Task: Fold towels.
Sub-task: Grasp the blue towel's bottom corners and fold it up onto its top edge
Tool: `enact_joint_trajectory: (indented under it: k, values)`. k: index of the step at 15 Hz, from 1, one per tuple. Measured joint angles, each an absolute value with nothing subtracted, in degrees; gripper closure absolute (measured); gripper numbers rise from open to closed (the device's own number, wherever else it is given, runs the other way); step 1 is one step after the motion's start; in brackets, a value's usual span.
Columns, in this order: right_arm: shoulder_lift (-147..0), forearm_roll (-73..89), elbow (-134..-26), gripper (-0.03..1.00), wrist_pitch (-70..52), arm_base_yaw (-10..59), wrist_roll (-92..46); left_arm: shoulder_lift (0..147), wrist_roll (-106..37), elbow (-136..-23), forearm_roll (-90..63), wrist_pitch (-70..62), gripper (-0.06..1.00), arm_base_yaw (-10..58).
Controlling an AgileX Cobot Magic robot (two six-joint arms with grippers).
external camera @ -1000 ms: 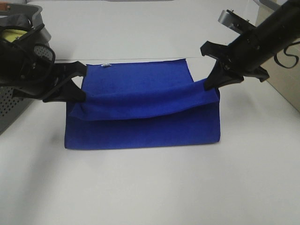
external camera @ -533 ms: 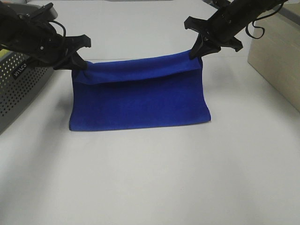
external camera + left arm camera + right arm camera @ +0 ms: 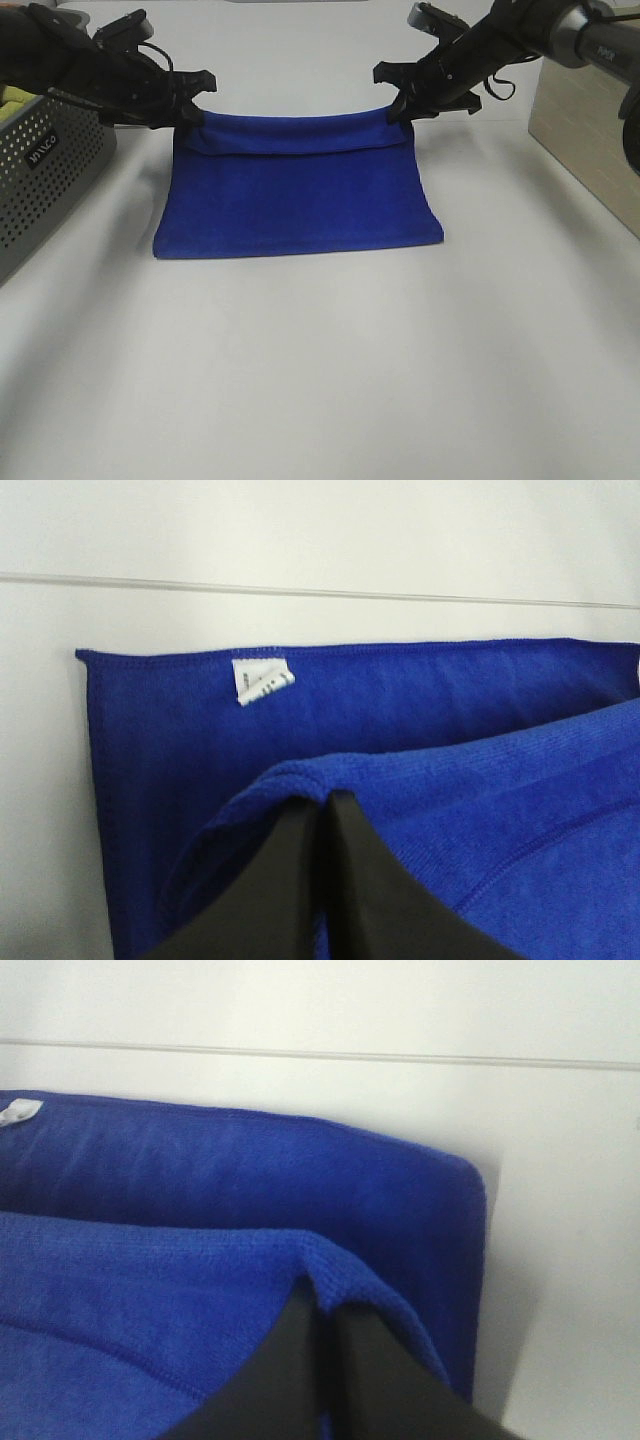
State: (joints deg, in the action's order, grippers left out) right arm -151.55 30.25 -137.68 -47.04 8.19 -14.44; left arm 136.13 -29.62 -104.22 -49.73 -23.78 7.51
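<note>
Folding the towel in 2: left gripper & right gripper each clamp 1 corner of the upper layer, just short of the far hem. Next, I reckon: lower, line up edges w/ hem, let go. Deep blue plush, lying flat beneath both claws; white tag just beyond the left claw.

The towel lies on the table, in the middle and toward the back. It is folded, one layer on top of the other. The left claw pinches the top layer at its back left corner, and the right claw at its back right corner. A tag sits on the bottom layer's back edge, just behind the left claw. A basket stands left of the towel, and a box stands off to the right.
</note>
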Motion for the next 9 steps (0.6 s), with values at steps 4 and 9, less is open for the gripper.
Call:
enact_joint_trajectory:
  k: [4,9]
  values:
    - [-154.6,30.1,-138.1,0.95,-42.1,8.2,-14.6,140.3,-29.7,-107.9,-49.7,-20.8,0.89,7.6]
    - [-154.1,30.1,-138.3,0.27,-43.6,8.2,-14.5,140.7,-29.7,-107.9,-49.6,-20.9,0.31,7.6]
